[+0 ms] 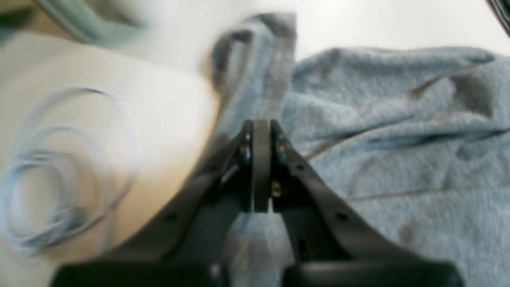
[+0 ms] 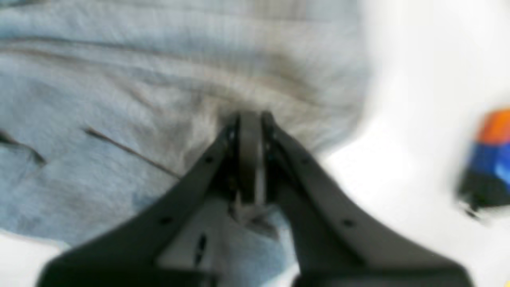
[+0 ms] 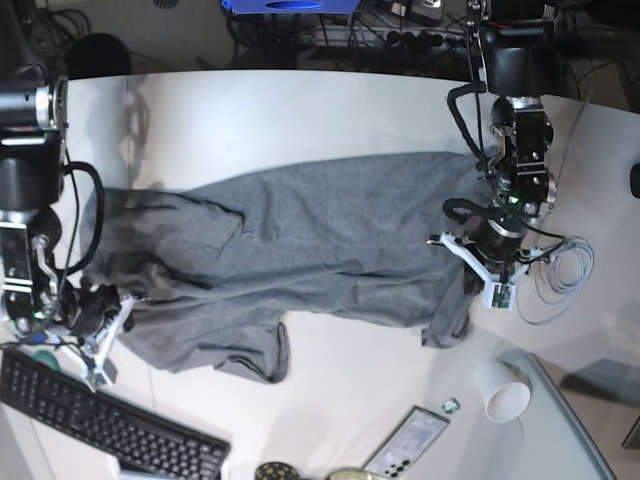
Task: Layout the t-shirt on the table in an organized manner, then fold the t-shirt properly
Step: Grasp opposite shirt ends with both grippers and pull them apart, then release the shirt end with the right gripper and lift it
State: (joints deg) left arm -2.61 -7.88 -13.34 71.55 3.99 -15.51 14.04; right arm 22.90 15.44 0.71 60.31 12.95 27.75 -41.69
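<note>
T-shirt [image 3: 300, 240]: soft, limp, light; take hems.
Left gripper [image 1: 261, 131]: pressed together, cloth just ahead.
Right gripper [image 2: 250, 119]: nearly shut, over cloth.

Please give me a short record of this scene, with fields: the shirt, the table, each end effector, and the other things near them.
shirt: grey t-shirt stretched across the table, wrinkled, not folded
table: white tabletop, bare along the far side
left end effector: shut, at one edge of the shirt; blur hides whether cloth is pinched
right end effector: nearly closed over the opposite edge; grip unclear
near left arm: coiled white cable, paper cup
near right arm: black keyboard
</note>
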